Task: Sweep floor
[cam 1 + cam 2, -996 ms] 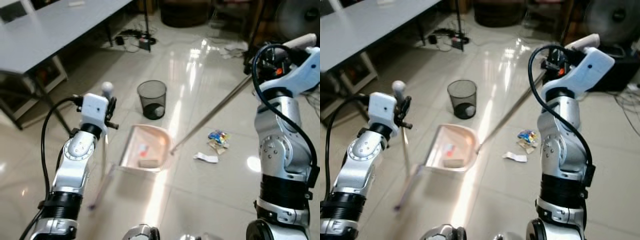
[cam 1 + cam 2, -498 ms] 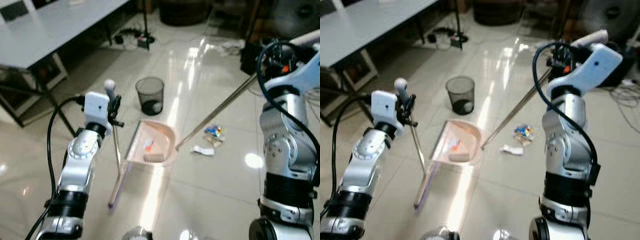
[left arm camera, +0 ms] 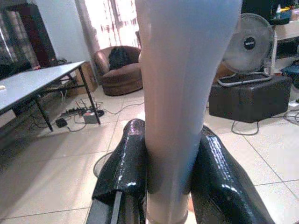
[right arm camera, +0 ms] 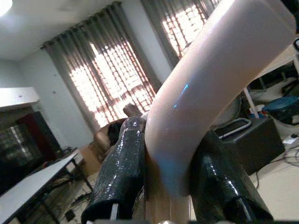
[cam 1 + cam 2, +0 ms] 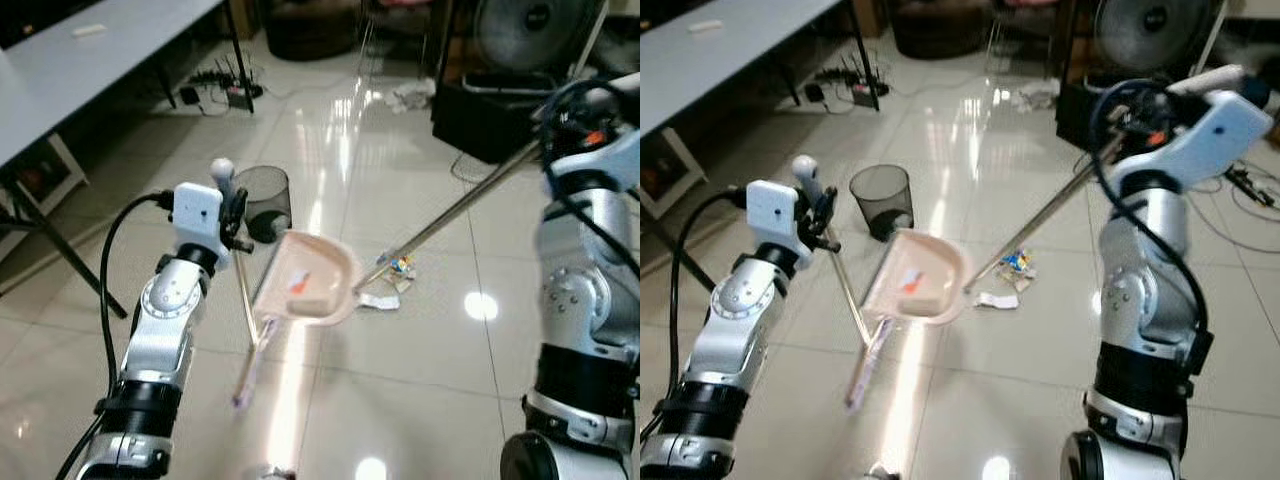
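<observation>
1. The left gripper [image 3: 169, 186], up and to the left of the dustpan [image 5: 310, 280], is clamped tight on the broom handle [image 5: 243, 300]. Its black fingers [image 3: 125, 165] press the pale shaft from both sides, which seems meant to keep hold of the broom.
2. A black mesh bin [image 5: 262, 200] stands just behind the dustpan on the far left, likely where the pan gets emptied.
3. The dustpan itself is tilted and held up above the glossy tile floor [image 5: 420, 340], holding an orange scrap and a pale block. Its open edge faces left, away from the rubbish.
4. Just right of the dustpan lie a white wrapper [image 5: 379, 300] and a colourful wrapper [image 5: 402, 266], not yet swept in.
5. The dustpan's handle [image 5: 455, 218] slants down from upper right, and its low end joins the back of the pan, holding it up.
6. Far right of the dustpan and raised high, the right gripper [image 4: 170, 186] is clenched around the dustpan handle's top end, carrying the pan.
</observation>
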Controlling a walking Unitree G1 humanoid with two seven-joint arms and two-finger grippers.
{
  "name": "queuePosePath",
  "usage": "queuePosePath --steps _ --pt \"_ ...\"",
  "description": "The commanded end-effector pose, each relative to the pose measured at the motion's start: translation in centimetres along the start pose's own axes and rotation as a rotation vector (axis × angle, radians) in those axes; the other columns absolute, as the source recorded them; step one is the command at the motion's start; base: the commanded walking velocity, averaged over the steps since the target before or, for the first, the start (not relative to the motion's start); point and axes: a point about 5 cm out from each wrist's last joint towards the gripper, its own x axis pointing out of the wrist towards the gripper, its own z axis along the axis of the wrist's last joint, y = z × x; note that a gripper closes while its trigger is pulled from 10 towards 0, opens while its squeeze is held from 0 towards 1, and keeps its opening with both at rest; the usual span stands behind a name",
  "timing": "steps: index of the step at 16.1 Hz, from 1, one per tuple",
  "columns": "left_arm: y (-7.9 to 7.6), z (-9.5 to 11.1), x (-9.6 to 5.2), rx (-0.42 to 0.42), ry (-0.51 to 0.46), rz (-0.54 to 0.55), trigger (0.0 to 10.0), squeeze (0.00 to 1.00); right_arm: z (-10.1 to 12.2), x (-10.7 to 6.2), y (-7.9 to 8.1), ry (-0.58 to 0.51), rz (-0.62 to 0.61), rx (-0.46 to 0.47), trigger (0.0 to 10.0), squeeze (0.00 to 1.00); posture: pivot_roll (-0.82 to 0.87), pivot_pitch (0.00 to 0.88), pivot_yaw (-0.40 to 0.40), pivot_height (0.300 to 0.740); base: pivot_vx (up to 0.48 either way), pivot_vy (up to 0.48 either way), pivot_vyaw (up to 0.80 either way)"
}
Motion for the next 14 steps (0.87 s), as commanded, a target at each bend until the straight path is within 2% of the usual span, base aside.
queuePosePath --steps 1,7,11,14 --pt "1.5 0.7 -0.2 0.048 -0.02 0.033 10.0 0.0 0.6 0.2 1.9 -0.034 0.058 0.056 10.0 0.0 0.02 0.043 0.059 0.74 0.435 0.0 0.0" --pt "1.4 0.5 -0.4 0.038 -0.017 0.046 10.0 0.0 1.4 0.9 2.0 -0.06 0.063 0.062 10.0 0.0 0.01 0.048 0.063 0.74 0.444 0.0 0.0" --pt "2.0 0.4 -0.5 0.06 -0.004 0.049 10.0 0.0 1.8 1.2 1.7 -0.084 0.031 0.059 10.0 0.0 0.01 0.046 0.07 0.74 0.449 0.0 0.0" --pt "1.2 0.3 -0.5 0.043 -0.007 0.039 10.0 0.0 2.0 1.8 1.6 -0.092 0.034 0.033 10.0 0.0 0.01 0.04 0.063 0.74 0.451 0.0 0.69"
